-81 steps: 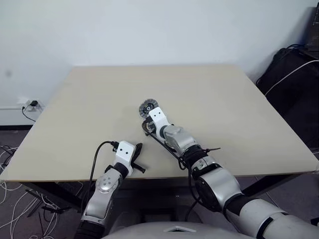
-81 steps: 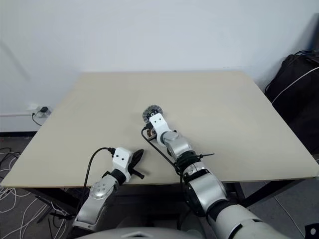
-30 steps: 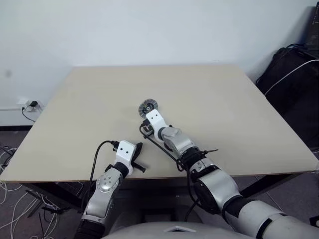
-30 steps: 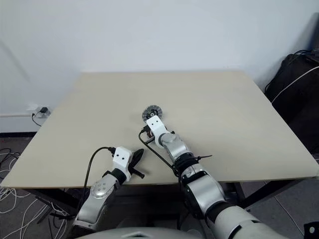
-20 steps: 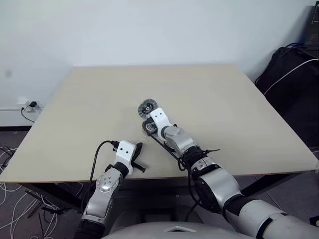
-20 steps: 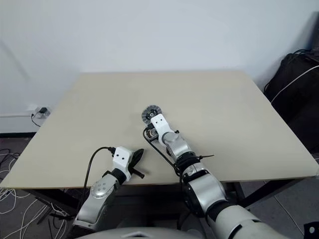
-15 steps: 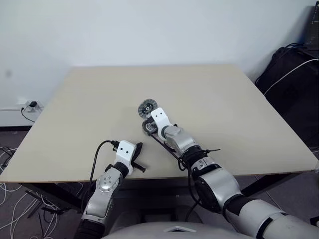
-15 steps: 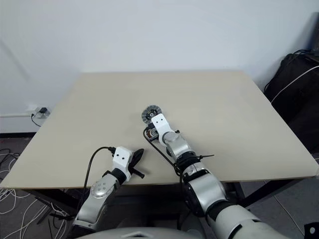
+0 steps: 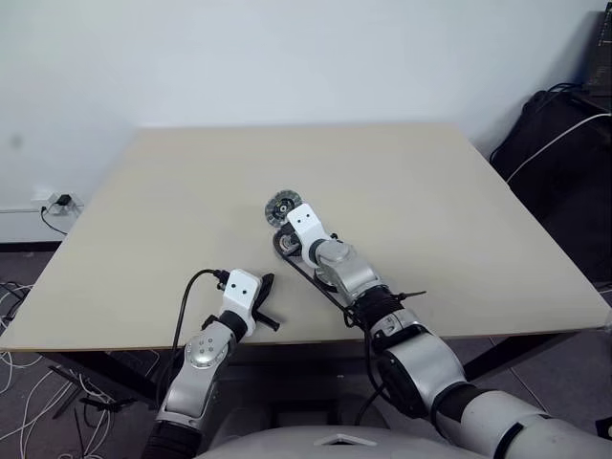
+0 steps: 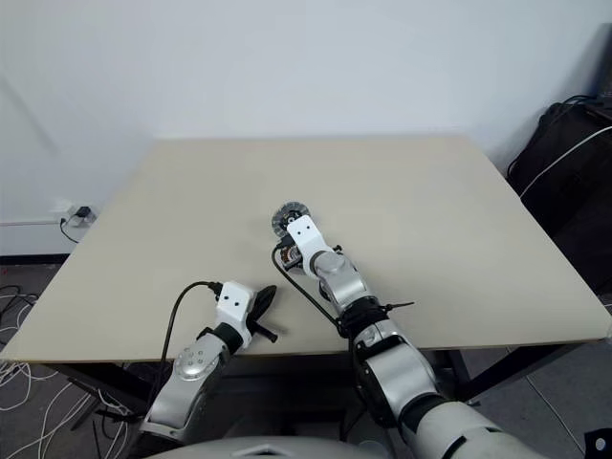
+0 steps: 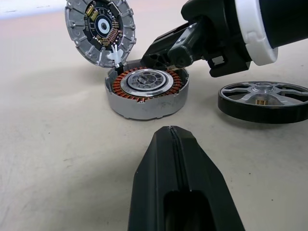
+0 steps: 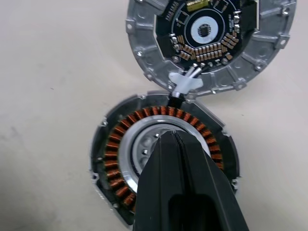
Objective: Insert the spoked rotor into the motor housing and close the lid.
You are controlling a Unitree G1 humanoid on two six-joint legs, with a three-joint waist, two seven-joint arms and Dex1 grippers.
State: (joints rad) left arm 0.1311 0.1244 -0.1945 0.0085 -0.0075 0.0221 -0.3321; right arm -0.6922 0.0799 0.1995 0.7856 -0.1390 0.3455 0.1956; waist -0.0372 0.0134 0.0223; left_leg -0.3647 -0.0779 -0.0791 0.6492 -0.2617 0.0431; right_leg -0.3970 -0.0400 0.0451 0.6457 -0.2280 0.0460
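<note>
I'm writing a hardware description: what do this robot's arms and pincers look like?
Silver-grey arm segments with black joints. Each wrist ends in a white block with two dark dots. The left pincer and right pincer have smooth tapered black fingers. Black cables loop along both forearms.

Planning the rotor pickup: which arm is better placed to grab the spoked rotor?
Right, probably. The right gripper hangs over the motor housing, with the spoked rotor lying just beside it. The left gripper sits back near the table edge.
</note>
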